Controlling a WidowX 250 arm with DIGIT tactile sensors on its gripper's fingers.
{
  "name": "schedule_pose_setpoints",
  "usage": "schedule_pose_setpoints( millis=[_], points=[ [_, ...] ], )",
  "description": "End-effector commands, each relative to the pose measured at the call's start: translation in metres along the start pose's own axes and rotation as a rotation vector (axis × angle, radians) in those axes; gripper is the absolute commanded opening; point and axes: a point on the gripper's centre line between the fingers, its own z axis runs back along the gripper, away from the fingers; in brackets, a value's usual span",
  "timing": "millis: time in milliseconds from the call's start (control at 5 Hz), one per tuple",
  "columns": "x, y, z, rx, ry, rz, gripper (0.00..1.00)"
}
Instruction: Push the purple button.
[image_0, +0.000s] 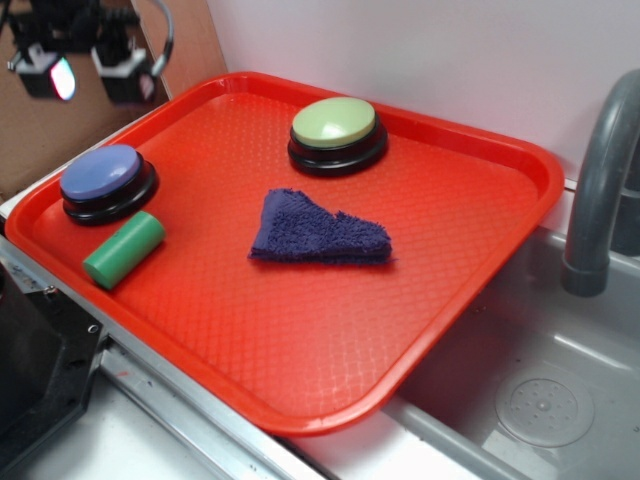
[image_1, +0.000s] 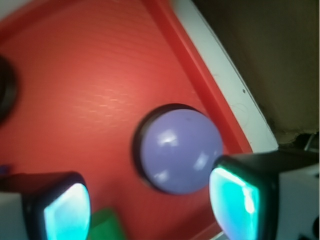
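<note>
The purple button (image_0: 103, 177) with its bluish-purple dome and black base sits at the left corner of the red tray (image_0: 470, 300). My gripper (image_0: 88, 68) hangs high above the tray's back left edge, well above the button. In the wrist view the purple button (image_1: 177, 150) lies below, between and ahead of the gripper (image_1: 150, 207), whose two fingers (image_1: 235, 200) stand wide apart with nothing between them. The gripper is open.
A green cylinder (image_0: 124, 249) lies just in front of the purple button. A light green button (image_0: 336, 132) stands at the tray's back. A dark purple cloth (image_0: 315, 230) lies mid-tray. A grey faucet (image_0: 600, 180) and sink (image_0: 545, 400) are at the right.
</note>
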Motion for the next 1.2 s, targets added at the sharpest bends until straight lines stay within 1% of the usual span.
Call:
schedule_pose_setpoints(
  millis=[0,200,400,600,800,1000],
  points=[
    [0.015,0.024,-0.039,-0.025,-0.027,-0.015,1.0],
    [0.015,0.023,-0.06,-0.003,-0.006,-0.012,1.0],
    [0.014,0.023,-0.067,0.006,0.014,-0.015,1.0],
    [0.013,0.023,-0.051,-0.012,0.033,-0.03,1.0],
    [0.01,0.027,-0.017,-0.024,0.024,-0.015,1.0],
    [0.003,0.027,0.006,-0.005,-0.007,-0.007,1.0]
  ],
)
